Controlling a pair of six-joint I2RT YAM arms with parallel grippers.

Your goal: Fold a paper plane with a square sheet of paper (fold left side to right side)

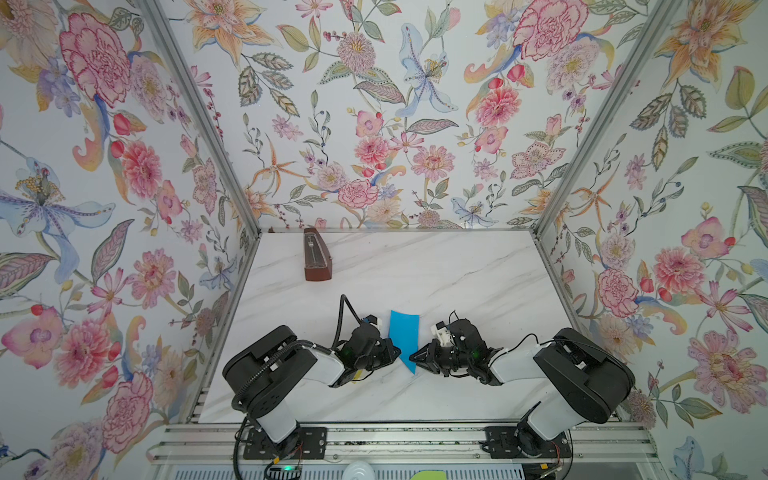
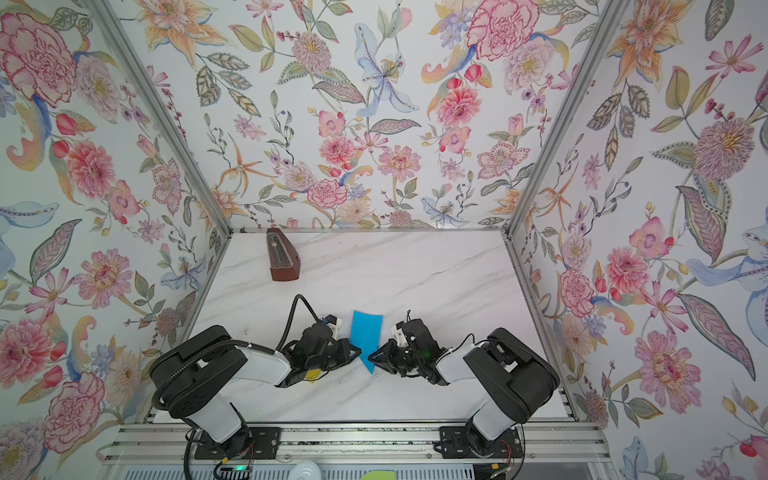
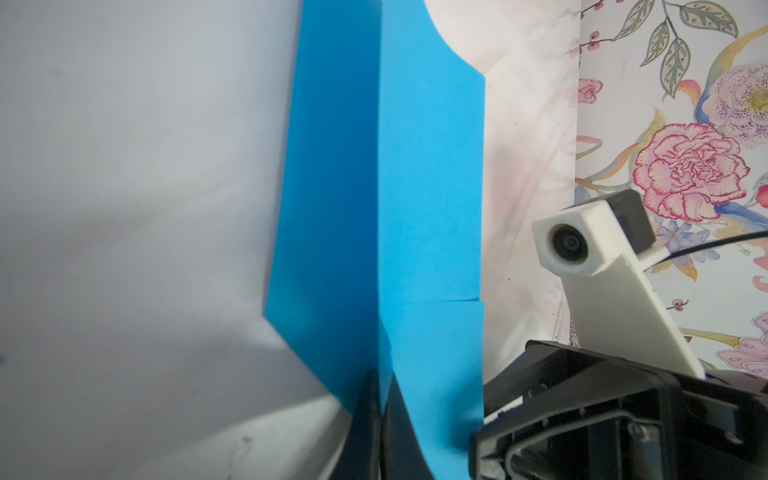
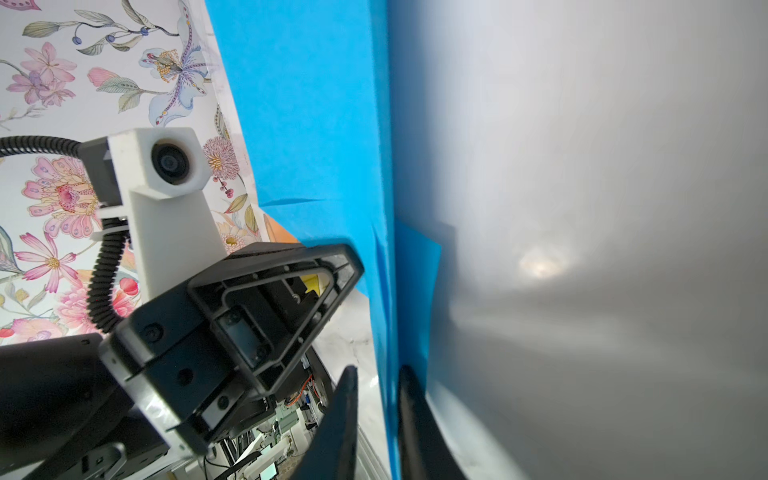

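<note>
The square sheet of paper (image 1: 404,334) (image 2: 366,334) is bright blue and creased into a narrow paper plane shape. Its point faces the table's front edge, and it is held up between the two arms. My left gripper (image 1: 398,354) (image 2: 358,352) is shut on its fold near the point; in the left wrist view the gripper (image 3: 379,374) pinches the blue crease (image 3: 428,187). My right gripper (image 1: 411,357) (image 2: 370,358) meets the point from the other side. In the right wrist view it (image 4: 378,370) is open astride the paper's edge (image 4: 316,124), one finger against the paper and the other a little off it.
A brown wooden metronome (image 1: 316,255) (image 2: 282,257) stands at the back left of the white marble table (image 1: 457,282). A small yellow piece (image 1: 362,375) shows under the left wrist. Flowered walls close in three sides. An aluminium rail (image 1: 395,440) runs along the front.
</note>
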